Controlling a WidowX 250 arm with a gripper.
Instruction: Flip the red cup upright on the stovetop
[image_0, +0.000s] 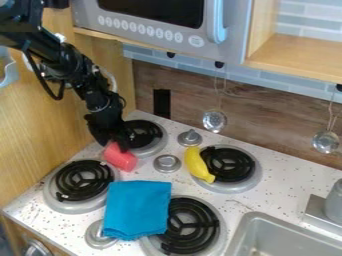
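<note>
- Your pincer (117, 143) hangs low at the upper end of the red cylinder (121, 157); clenched, released or grasping, you cannot tell.
- Cylinder lies just below your pincer, slanted.
- Rear burner (148, 132): just right of your pincer, partly behind it.
- Left burner (83, 181): below and left of it.
- Two knobs (167, 163), then banana (196, 164): right of it, banana against the right burner (229, 165).
- Blue cloth (138, 207): farther below, lapping the front burner (214, 225).
- Sink (257, 220): well off, lower right.
</note>
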